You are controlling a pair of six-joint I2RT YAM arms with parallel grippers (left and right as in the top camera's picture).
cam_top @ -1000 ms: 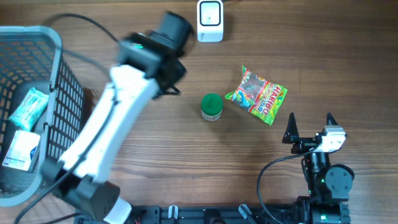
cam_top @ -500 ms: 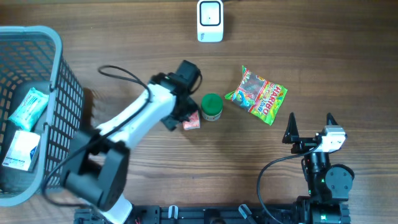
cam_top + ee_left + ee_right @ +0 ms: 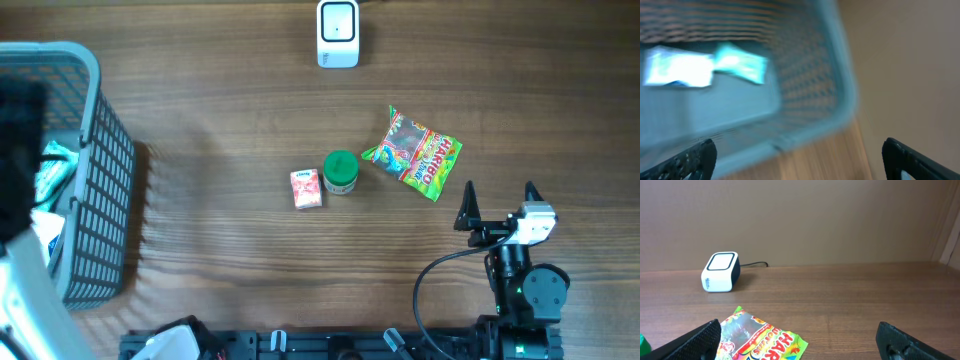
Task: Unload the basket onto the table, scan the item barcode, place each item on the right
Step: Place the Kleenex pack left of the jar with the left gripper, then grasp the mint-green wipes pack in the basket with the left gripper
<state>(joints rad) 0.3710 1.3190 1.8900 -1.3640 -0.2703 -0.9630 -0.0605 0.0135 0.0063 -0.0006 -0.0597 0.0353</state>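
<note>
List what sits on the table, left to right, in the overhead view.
Grey plastic mesh basket → small pink-and-white box → round green-lidded jar → colourful Haribo sweets bag → right arm's open black tool.

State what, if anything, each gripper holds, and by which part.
Nothing is held. The left gripper stands open above the pale blue plastic mesh basket; the right gripper stands open, empty, near the colourful sweets bag.

Haribo gummy bag [image 3: 415, 150] lies flat on the wooden surface [image 3: 220, 230], ahead-left of the right hand [image 3: 498, 205]. Green-lidded jar [image 3: 341, 172] stands upright just beside the bag, further left of that hand. Blue-grey mesh basket [image 3: 100, 190] sits under the left hand [image 3: 799, 145], blurred in the wrist view. Plain beige wall [image 3: 840, 220] beyond the surface.
</note>
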